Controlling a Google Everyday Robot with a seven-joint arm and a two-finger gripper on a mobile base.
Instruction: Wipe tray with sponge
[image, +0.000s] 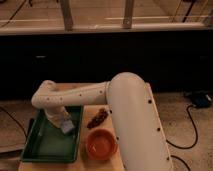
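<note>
The dark green tray (42, 145) lies on the left part of the wooden table. My gripper (64, 122) reaches down into the tray's far right part, at the end of the white arm that crosses from the right. The pale grey-blue sponge (67, 127) sits at the gripper's tip, pressed onto the tray floor near its right wall.
A round orange bowl (101, 143) stands right of the tray near the table's front edge. A dark reddish-brown grape-like bunch (98, 118) lies behind the bowl. My big white arm body (137, 125) covers the table's right side. A dark cabinet front rises behind.
</note>
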